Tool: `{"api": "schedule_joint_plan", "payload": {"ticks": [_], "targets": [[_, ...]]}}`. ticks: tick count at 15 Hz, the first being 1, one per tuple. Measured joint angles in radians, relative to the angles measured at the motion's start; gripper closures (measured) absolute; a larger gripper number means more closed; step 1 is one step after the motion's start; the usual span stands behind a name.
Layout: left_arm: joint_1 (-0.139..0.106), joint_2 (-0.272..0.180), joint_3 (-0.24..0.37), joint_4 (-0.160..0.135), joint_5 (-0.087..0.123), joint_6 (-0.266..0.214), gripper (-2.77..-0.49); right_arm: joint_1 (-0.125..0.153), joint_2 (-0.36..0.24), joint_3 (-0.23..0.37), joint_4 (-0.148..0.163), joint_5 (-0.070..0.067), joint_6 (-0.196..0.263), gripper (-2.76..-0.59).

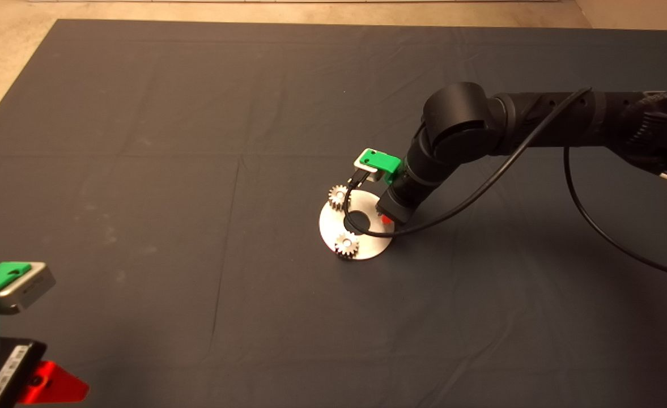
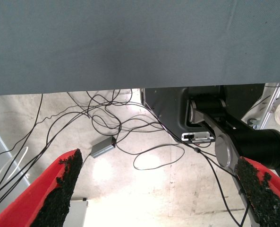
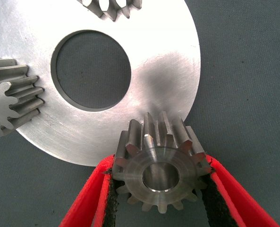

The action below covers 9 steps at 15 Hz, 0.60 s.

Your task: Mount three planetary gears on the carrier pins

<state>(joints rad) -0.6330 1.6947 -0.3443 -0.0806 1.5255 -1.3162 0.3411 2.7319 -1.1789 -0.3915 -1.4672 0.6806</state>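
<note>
Third gear (image 3: pixel 159 172), bore upright, clamped at disc (image 3: pixel 168 71) rim.

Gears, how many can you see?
3: one gear at the disc's far edge, one at its near edge, one gripped by the right end effector.

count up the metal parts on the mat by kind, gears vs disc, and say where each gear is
planetary gears: 3 – two on the disc, one at its far-left edge, one at its near edge; a third gear held in the right gripper at the disc's rim
carrier disc: 1
total: 4
</note>
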Motion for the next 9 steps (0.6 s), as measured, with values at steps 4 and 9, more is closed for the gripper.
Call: {"api": "schedule_joint_plan", "payload": {"ticks": [4,9], "targets": [[0.0,0.0,0.0,0.0,0.0,0.0,-2.33,-0.003,0.003,-0.004,0.0,-0.002,-0.003,-1.09],[0.0,-0.001,0.0,0.0,0.0,0.0,-2.33,-0.004,0.004,-0.008,0.0,0.0,-0.003,-1.08]]}}
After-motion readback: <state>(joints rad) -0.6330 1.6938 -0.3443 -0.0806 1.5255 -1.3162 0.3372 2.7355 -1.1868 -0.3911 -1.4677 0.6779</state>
